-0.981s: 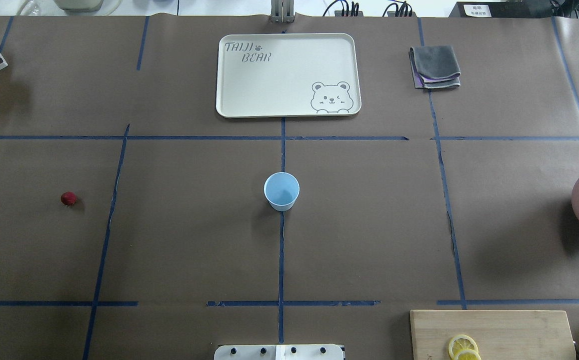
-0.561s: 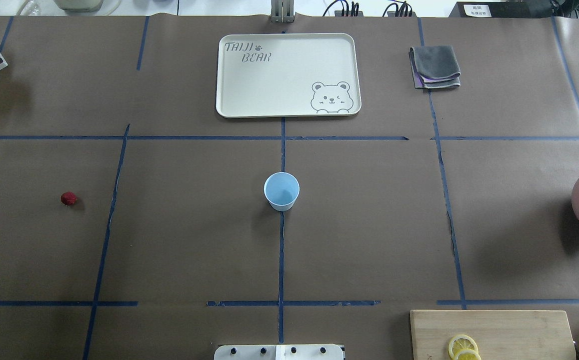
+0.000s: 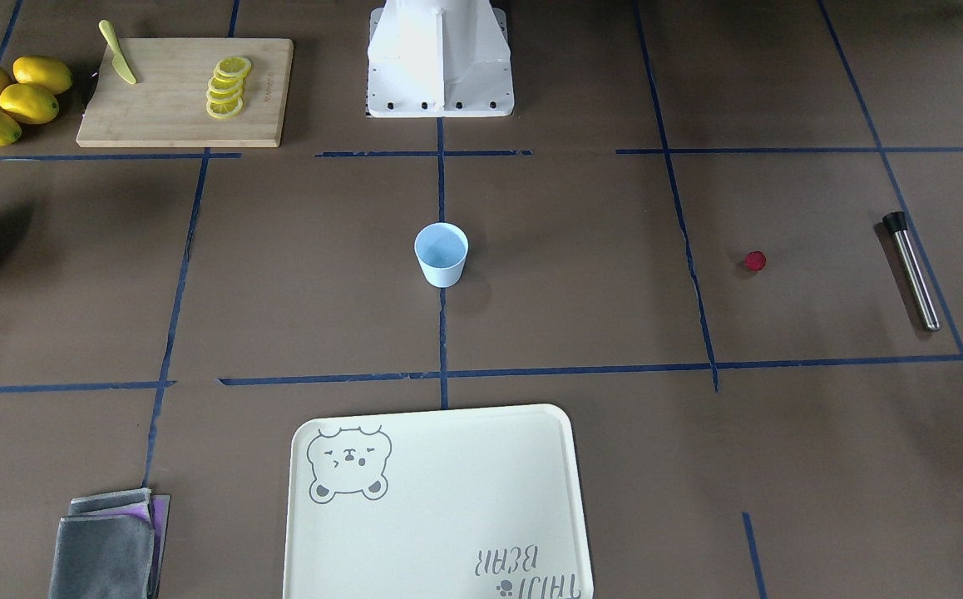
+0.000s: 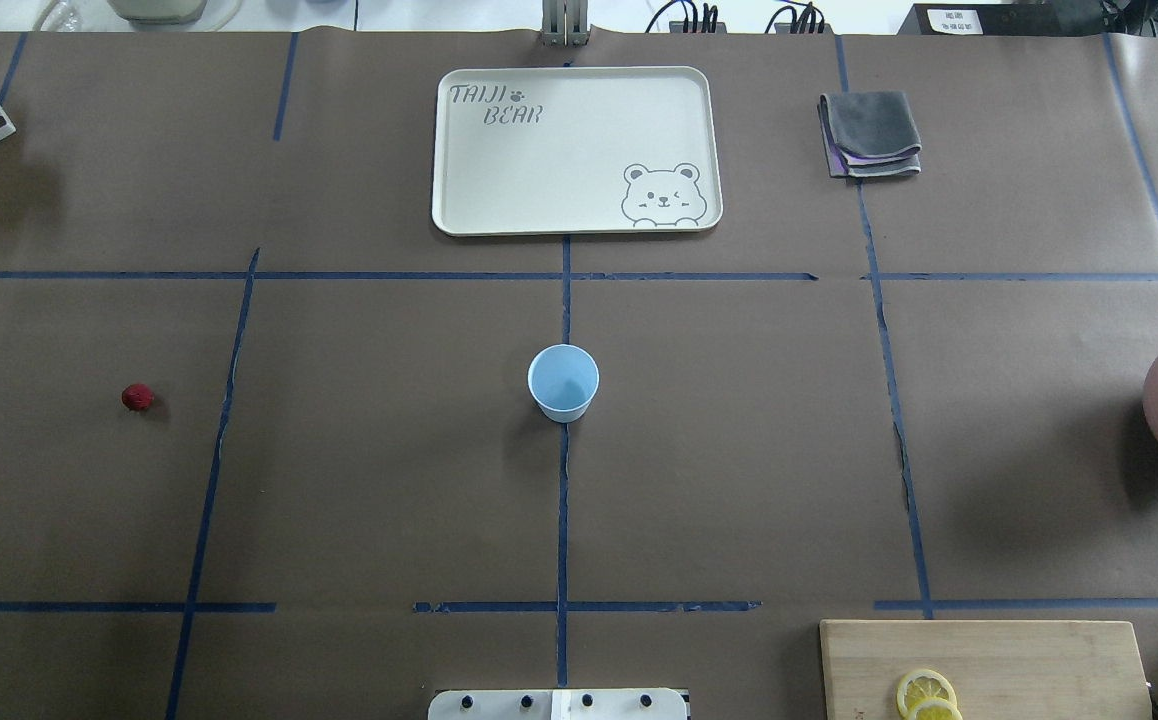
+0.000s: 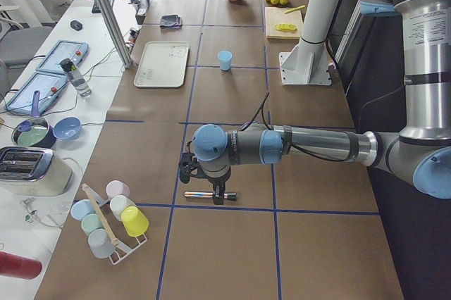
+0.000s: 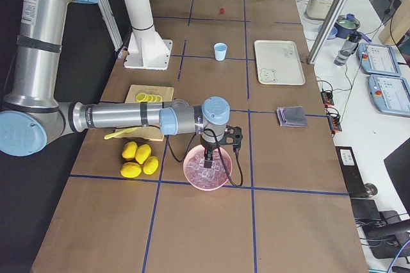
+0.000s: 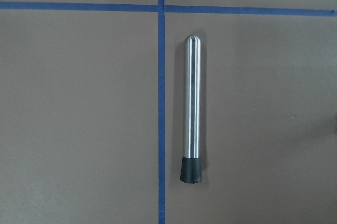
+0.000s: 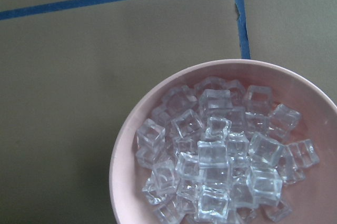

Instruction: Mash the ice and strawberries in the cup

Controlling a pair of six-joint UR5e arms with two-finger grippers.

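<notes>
While both arms hang at opposite table ends, cup: small pale blue plastic tumbler (image 4: 563, 381), upright at table centre, on a blue tape line.
Strawberry: small red rounded fruit piece (image 4: 137, 397) lying on the brown paper, well apart from the tumbler, on the robot's left.
Ice: clear cubes (image 8: 221, 155) heaped in a round pink bowl (image 8: 122, 182) at the robot's far-right table edge, well apart from the tumbler.
Left gripper (image 5: 220, 196): above a steel rod with black rubber end (image 7: 191, 111), which lies flat just beside a tape line. Fingers spread.
Right gripper (image 6: 210, 156): directly over the pink bowl, low above the cubes. Grip state: open too.
Other: cream bear-print tray (image 4: 559, 160) beyond the tumbler; folded grey cloth (image 4: 869, 133) right of the tray; wooden board (image 3: 174, 100) carrying lemon slices (image 3: 228, 86); whole lemons (image 3: 7, 98) beside the board.
</notes>
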